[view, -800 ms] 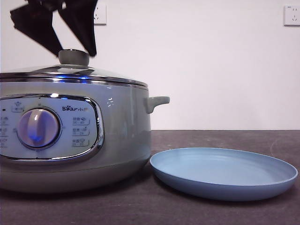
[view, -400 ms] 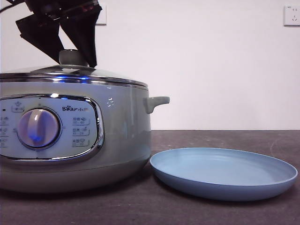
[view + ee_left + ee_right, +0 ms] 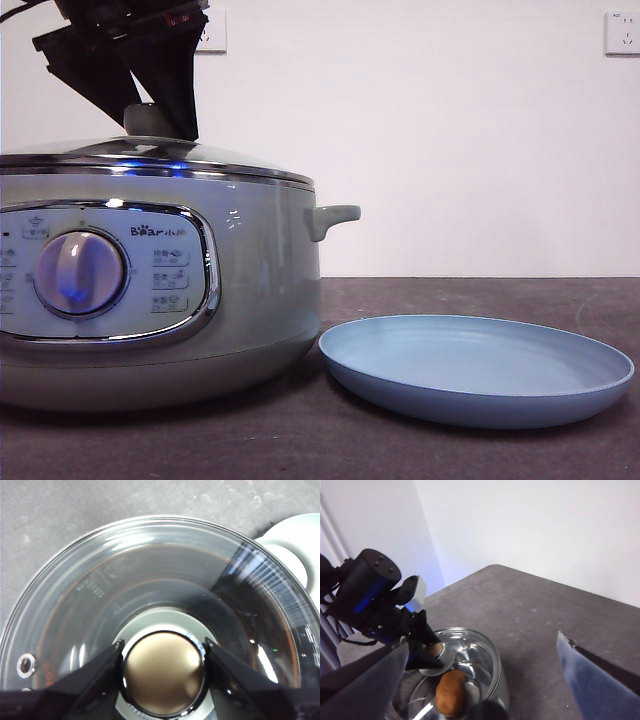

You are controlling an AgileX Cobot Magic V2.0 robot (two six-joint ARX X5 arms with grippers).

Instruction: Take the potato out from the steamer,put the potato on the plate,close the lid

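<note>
The steamer (image 3: 250,270) stands at the left in the front view, with the glass lid (image 3: 230,158) on it. My left gripper (image 3: 150,115) comes down from above and is shut on the lid's knob (image 3: 140,118). In the left wrist view both jaws of the left gripper (image 3: 162,672) press the sides of the knob (image 3: 162,675). The right wrist view shows the potato (image 3: 451,692) inside the steamer, under the lid (image 3: 475,655). My right gripper (image 3: 482,645) is open and empty, high above the table. The light blue plate (image 3: 470,405) lies empty to the right of the steamer.
The steamer's side handle (image 3: 335,215) points toward the plate. The dark grey table (image 3: 480,295) runs back to a white wall with a socket (image 3: 622,32) at the upper right. The left arm (image 3: 367,597) leans over the steamer.
The left gripper has come down and its jaws have closed in around the lid's knob. The steamer has shifted very slightly left. The plate has not moved.
</note>
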